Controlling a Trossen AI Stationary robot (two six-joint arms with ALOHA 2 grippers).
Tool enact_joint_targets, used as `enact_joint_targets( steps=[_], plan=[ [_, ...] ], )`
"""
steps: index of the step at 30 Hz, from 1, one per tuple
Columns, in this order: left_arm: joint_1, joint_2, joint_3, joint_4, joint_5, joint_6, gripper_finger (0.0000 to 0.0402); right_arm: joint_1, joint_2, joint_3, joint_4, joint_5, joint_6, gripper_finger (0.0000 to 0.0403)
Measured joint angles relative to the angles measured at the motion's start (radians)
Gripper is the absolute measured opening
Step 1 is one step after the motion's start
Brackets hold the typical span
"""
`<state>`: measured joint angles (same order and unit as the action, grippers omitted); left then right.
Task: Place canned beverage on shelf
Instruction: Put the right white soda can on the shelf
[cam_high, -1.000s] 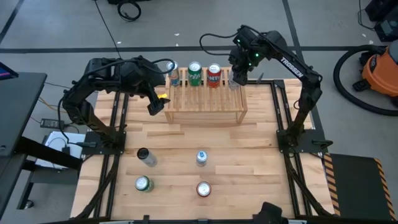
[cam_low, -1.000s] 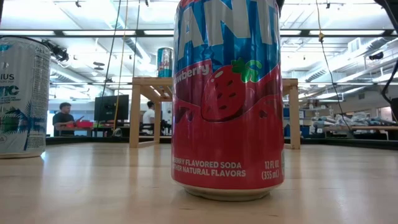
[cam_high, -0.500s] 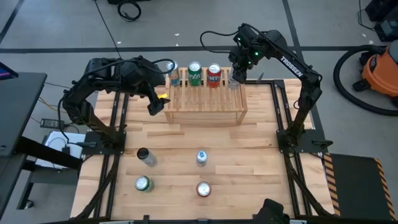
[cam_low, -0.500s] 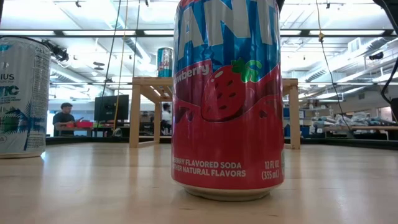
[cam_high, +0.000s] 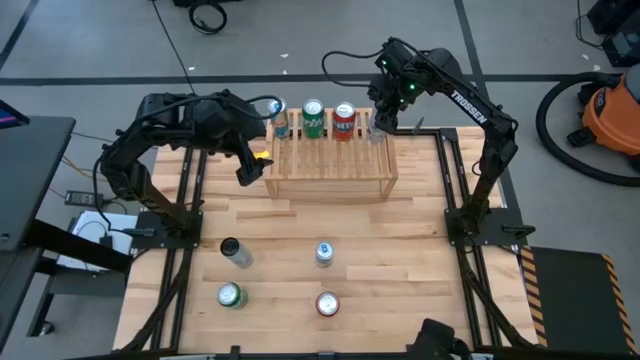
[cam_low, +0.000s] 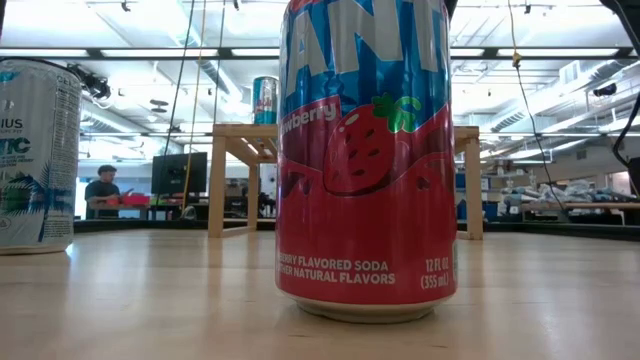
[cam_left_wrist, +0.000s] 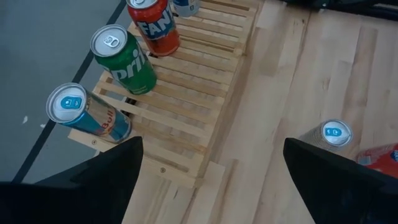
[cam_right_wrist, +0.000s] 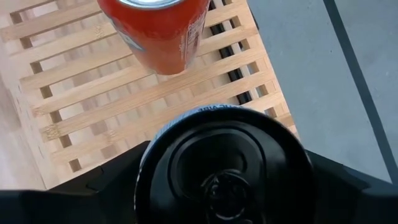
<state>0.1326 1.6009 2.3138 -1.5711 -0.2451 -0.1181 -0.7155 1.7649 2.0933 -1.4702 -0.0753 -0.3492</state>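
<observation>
— On top of the shelf (cam_high: 330, 155), seen from above, what stands?
— Four cans in a row: a slim blue one (cam_high: 281, 118), a green one (cam_high: 313, 117), a red one (cam_high: 344, 120), and a dark-topped can (cam_high: 376, 124) at the right end with the right pincer (cam_high: 380, 118) directly over it. From here I cannot tell whether its fingers grip the can.
— And the left pincer (cam_high: 246, 168)?
— Spread wide and empty, just beside the shelf's left end. Four more cans stand on the wooden counter (cam_high: 400, 250) nearer the front.
— The low view?
— A red strawberry soda can (cam_low: 365, 160) fills it; a white can (cam_low: 38, 155) stands at the side, and a person sits in the room behind.
— The wrist views?
— The left shows the slatted top with four cans. The right looks down on the dark can's lid (cam_right_wrist: 222, 171), between its fingers.
</observation>
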Motion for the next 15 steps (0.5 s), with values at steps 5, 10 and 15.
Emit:
enact_joint_targets(
  steps=[5, 10, 15],
  plan=[
    [0.0, 0.0, 0.0, 0.0, 0.0, 0.002, 0.0389, 0.001, 0.0, 0.0, 0.002, 0.001, -0.011, 0.0363],
    [0.0, 0.0, 0.0, 0.0, 0.0, 0.003, 0.0389, 0.0, -0.017, 0.0, 0.004, 0.004, -0.011, 0.0373],
    [0.0, 0.0, 0.0, 0.0, 0.0, 0.004, 0.0389, 0.001, -0.059, -0.001, 0.049, 0.009, -0.011, 0.0373]
  ],
)
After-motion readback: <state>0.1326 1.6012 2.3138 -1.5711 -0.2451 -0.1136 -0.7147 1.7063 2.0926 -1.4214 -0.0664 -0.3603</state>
